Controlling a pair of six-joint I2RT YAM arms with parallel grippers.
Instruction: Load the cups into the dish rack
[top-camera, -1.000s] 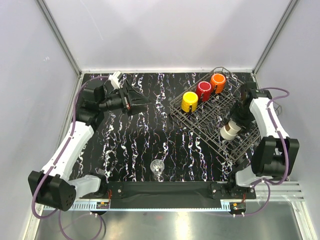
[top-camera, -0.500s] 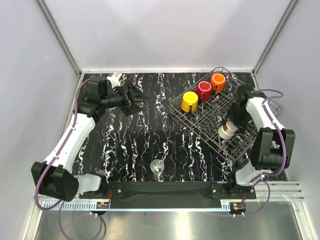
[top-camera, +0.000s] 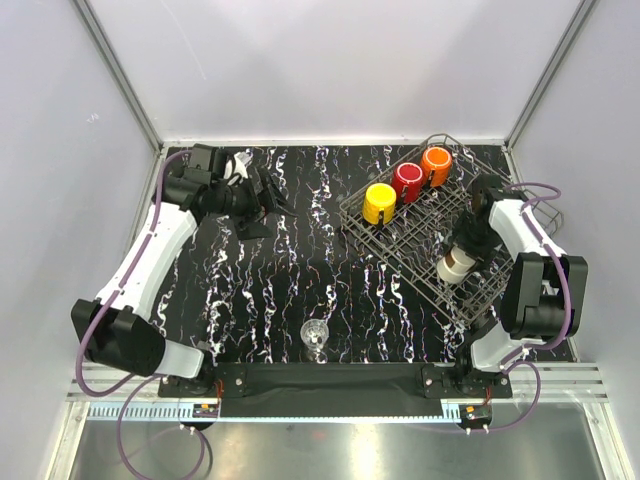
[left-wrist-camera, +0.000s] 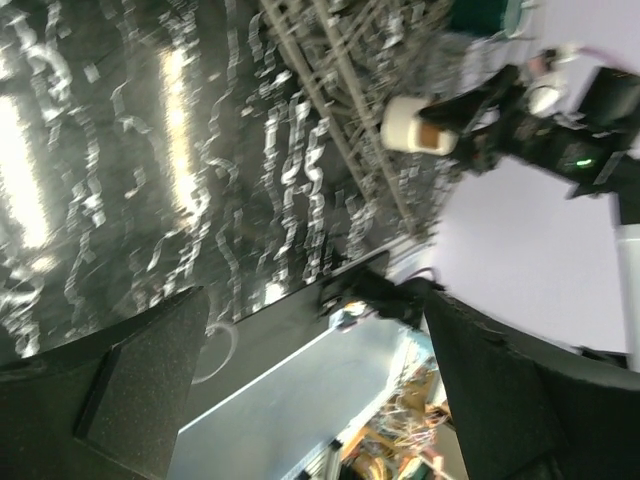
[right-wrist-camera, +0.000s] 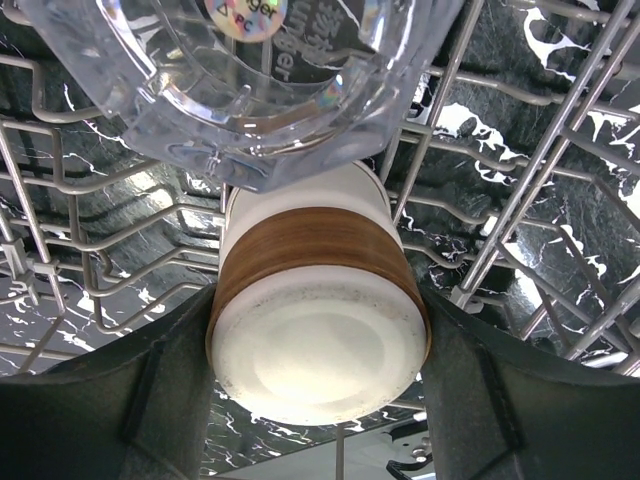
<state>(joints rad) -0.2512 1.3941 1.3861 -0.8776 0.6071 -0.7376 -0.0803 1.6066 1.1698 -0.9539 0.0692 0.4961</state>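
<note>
The grey wire dish rack (top-camera: 400, 240) stands at the right of the table. A yellow mug (top-camera: 379, 203), a red mug (top-camera: 407, 181) and an orange mug (top-camera: 436, 164) lie in a row in its far part. My right gripper (top-camera: 462, 255) is shut on the brown-and-cream cup (top-camera: 455, 264), held over the rack's near right part; in the right wrist view the cup (right-wrist-camera: 310, 250) sits between my fingers (right-wrist-camera: 150, 400) above the wires, with a clear glass (right-wrist-camera: 250, 80) just beyond it. My left gripper (top-camera: 272, 205) is open and empty over the far left table. Another clear glass (top-camera: 316, 335) stands near the front edge.
The left wrist view shows the rack (left-wrist-camera: 340, 60), the held cup (left-wrist-camera: 415, 125) and a dark teal cup (left-wrist-camera: 485, 15) at the top edge. A black bar (top-camera: 330, 378) runs along the table's front. Grey walls close in the sides and back.
My left arm has come down a little at the far left and its wrist has turned. My right gripper has shifted the cup slightly, still over the rack.
</note>
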